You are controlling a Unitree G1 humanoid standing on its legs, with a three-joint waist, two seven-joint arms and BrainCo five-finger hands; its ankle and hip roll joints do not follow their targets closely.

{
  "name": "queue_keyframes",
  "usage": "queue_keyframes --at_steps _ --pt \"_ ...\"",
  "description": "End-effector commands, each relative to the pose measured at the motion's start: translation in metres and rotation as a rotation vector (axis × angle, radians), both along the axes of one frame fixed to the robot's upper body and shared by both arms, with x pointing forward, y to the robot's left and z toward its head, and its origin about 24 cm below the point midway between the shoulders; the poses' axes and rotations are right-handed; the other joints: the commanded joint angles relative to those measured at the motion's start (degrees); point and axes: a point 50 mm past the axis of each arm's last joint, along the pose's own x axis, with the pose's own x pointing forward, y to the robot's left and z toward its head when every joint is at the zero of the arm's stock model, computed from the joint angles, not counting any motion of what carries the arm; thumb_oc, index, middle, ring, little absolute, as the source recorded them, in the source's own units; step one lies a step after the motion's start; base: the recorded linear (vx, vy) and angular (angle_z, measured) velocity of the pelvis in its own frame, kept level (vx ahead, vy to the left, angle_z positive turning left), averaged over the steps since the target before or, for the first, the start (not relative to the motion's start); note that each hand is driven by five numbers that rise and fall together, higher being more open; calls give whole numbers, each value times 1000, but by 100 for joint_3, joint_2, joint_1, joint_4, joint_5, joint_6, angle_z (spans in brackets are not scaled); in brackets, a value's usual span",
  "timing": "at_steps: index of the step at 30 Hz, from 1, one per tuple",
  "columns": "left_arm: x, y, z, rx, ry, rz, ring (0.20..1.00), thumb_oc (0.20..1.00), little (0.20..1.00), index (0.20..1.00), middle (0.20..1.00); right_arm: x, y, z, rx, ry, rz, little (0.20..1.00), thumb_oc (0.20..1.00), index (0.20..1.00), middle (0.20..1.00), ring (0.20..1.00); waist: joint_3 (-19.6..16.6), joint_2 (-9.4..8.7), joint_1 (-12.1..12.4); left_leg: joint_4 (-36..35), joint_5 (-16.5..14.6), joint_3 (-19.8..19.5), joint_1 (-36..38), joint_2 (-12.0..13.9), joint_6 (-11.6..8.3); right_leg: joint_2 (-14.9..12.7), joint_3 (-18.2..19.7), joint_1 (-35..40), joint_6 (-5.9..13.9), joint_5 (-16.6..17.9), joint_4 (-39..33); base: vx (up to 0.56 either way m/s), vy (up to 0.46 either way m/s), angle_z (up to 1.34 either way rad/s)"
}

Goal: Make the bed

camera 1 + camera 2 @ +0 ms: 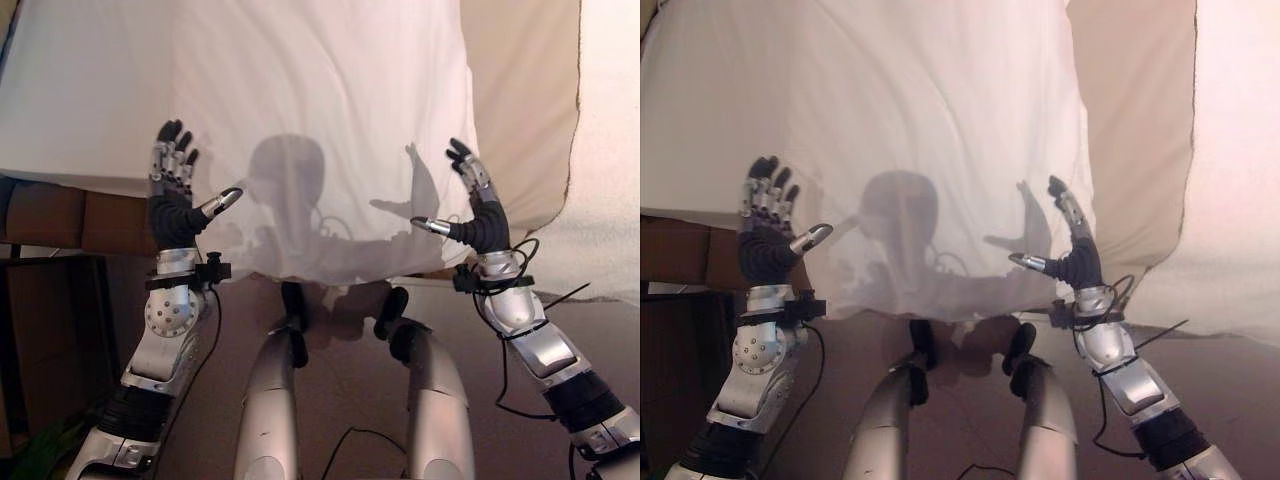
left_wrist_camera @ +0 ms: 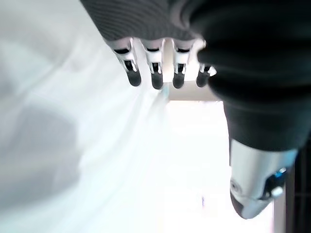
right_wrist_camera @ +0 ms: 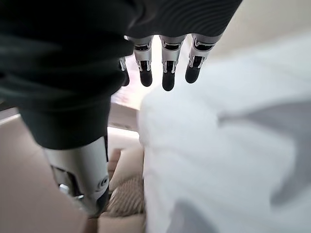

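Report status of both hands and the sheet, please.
Left hand open, right hand open, holding nothing. White sheet spread over the bed, near edge hanging. Nothing in the way.

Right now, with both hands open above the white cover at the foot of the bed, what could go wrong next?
1. Neither the left hand nor the right hand grips the white cover; a pull now may slip off the cloth.
2. The cover's near edge hangs wrinkled over the bed's end, so tugging could bunch it further.
3. The beige sheet lies exposed on the right; an uneven pull might leave it uncovered.
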Motion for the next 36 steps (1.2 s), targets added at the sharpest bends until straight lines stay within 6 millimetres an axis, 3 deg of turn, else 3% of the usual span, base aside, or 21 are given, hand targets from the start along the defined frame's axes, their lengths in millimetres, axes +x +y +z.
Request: queue_keyframes --at_steps 1,5,6,8,11,13,16,21,24,28,30,36 --pt "-1 -13 2 -25 -12 -221 1000 1000 1000 1000 1000 -1 7 9 140 -3 223 1000 1000 1000 1000 1000 -108 20 -160 152 -575 240 3 -162 229 -113 64 212 520 445 -598 0 0 0" --pt "17 -39 -18 48 118 -372 1000 1000 1000 1000 1000 17 18 -32 406 238 361 1000 1000 1000 1000 1000 -108 19 -195 157 -541 264 10 -134 201 -95 77 218 503 476 -630 0 0 0" --pt "24 -47 -34 27 206 -420 1000 1000 1000 1000 1000 21 24 -49 478 324 375 1000 1000 1000 1000 1000 -110 19 -219 158 -534 272 20 -120 198 -92 78 228 493 477 -634 0 0 0" --pt "41 -57 -64 47 373 -446 1000 1000 1000 1000 1000 32 28 -71 414 444 339 1000 1000 1000 1000 1000 -115 21 -239 160 -521 276 35 -107 182 -78 102 234 475 475 -636 0 0 0" --pt "52 -57 -114 55 640 -390 1000 1000 1000 1000 1000 43 26 -106 469 627 246 1000 1000 1000 1000 1000 -124 15 -260 191 -511 252 -5 -98 178 -57 133 194 451 478 -626 -5 -11 -6" --pt "59 -49 -125 87 706 -317 1000 1000 1000 1000 1000 51 22 -112 439 662 156 1000 1000 1000 1000 1000 -107 22 -258 214 -498 239 -66 -84 169 -41 147 147 443 486 -643 -2 -8 -2" --pt "64 -40 -130 61 750 -244 1000 1000 1000 1000 1000 61 27 -98 492 643 177 1000 1000 1000 1000 1000 -105 5 -236 297 -486 203 -250 -68 169 -21 186 -34 447 505 -603 -3 -27 -8" --pt "98 -55 -75 -26 601 -174 1000 1000 1000 1000 1000 96 31 -42 495 515 150 1000 1000 1000 1000 1000 -103 15 -151 667 -499 103 -1133 -35 185 -5 294 -808 404 450 -328 -23 -32 -2" --pt "109 -53 -60 -73 582 -93 1000 1000 1000 1000 1000 108 22 -25 485 485 58 1000 1000 1000 1000 1000 -103 5 -146 916 -516 35 -1522 -15 193 36 340 -1168 352 352 -50 7 -42 4" --pt "110 -15 -69 -62 626 109 1000 1000 1000 1000 1000 111 -8 -21 518 461 -111 1000 1000 1000 1000 1000 -103 -9 -114 1349 -665 -33 -1871 11 215 49 379 -1539 311 212 372 53 -23 0" --pt "104 21 -77 -47 659 281 1000 1000 1000 1000 1000 108 -30 -30 527 473 -213 1000 1000 1000 1000 1000 -103 -30 -109 1522 -756 -36 -1951 34 232 61 384 -1620 298 150 499 61 -29 -11" --pt "64 98 -105 -74 705 599 1000 1000 1000 1000 1000 81 -90 -62 559 491 -450 1000 1000 1000 1000 1000 -103 -35 -134 1616 -854 -50 -1948 44 245 112 385 -1683 273 -11 642 52 -21 -4"
